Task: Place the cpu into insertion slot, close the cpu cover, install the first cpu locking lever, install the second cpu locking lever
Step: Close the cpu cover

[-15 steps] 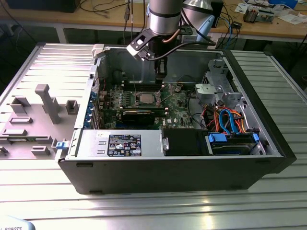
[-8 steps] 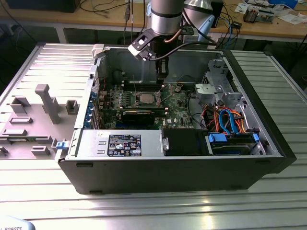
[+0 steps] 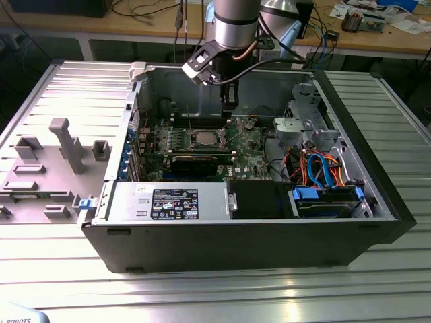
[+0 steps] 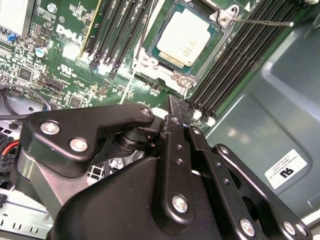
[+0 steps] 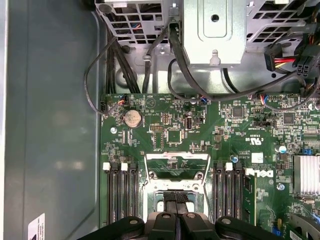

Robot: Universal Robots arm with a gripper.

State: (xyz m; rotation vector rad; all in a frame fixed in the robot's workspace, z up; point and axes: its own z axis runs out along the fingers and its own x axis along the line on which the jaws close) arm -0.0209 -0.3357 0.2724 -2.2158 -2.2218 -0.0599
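Observation:
The cpu [image 4: 184,37], a flat square chip with a silver top, lies in the insertion slot [image 4: 150,48] on the green board; it also shows in the exterior view as the cpu [image 3: 204,139]. The cpu cover [image 5: 176,156], a thin silver frame with a window, stands raised off the slot. A thin locking lever [image 4: 265,22] sticks out from the slot's corner, unlatched. My gripper [image 4: 176,107] is shut and holds nothing, hovering just beside the slot at the cover's side. In the first wrist view the gripper [image 5: 176,197] sits over the slot's edge; in the exterior view the gripper [image 3: 229,106] hangs inside the case.
Black memory slots [image 5: 120,192] flank the socket on both sides. A metal drive cage [image 5: 215,30] and black cables [image 5: 125,70] lie beyond the board. A long black expansion card [image 3: 195,161], the power supply [image 3: 168,202] and the case walls [image 3: 350,128] close in the space.

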